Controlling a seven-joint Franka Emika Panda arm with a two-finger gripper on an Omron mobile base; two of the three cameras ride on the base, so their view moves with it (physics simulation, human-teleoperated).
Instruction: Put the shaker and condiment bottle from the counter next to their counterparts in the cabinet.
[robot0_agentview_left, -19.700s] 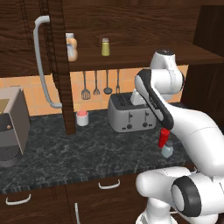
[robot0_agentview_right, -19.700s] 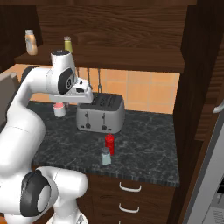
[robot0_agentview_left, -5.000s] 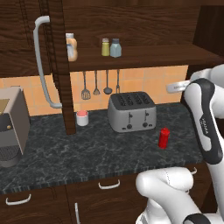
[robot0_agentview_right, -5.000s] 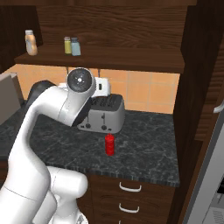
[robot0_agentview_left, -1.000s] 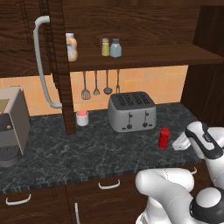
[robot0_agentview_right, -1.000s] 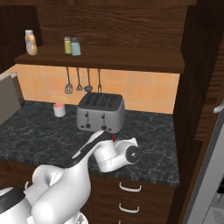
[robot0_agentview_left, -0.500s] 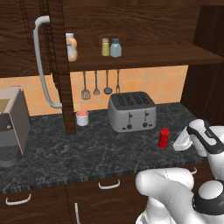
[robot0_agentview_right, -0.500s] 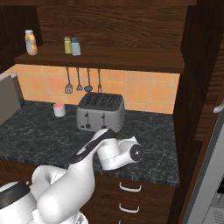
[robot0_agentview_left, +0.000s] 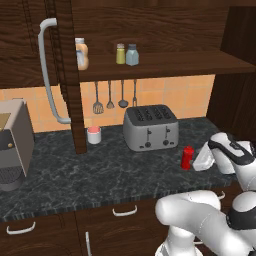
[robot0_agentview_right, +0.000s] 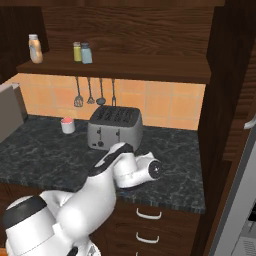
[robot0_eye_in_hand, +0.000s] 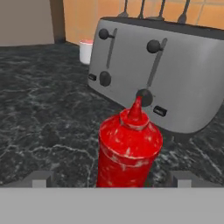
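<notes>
The gripper (robot0_eye_in_hand: 109, 181) is hovering low over the counter (robot0_agentview_left: 100, 175) with its jaws spread wide, one fingertip on each side of the red condiment bottle (robot0_eye_in_hand: 127, 148), which is standing upright between them and not yet gripped. In the left base view the bottle (robot0_agentview_left: 187, 157) is sitting near the counter's front right, just in front of the toaster (robot0_agentview_left: 151, 127), with the white hand just beside it. The grey-blue shaker (robot0_agentview_left: 132, 54) is already standing on the cabinet shelf (robot0_agentview_left: 165, 66), just beside the olive-yellow shaker (robot0_agentview_left: 120, 53), so the bottle looks like the remaining item; its match, the tan-orange bottle (robot0_agentview_left: 81, 54), is waiting further left on the shelf by the door (robot0_agentview_left: 65, 75) with its long grey handle (robot0_agentview_left: 50, 70). The main risk here is the bottle tipping: it is slim and top-narrow, and if the fingers are closing off-centre or one pad is arriving first, it could be pushed over or skidded toward the toaster. A grip too near the nozzle could let it swing or slip during the lift. Later, the open door edge and the shelf lip could catch the bottle or knock the shakers on the way in.
</notes>
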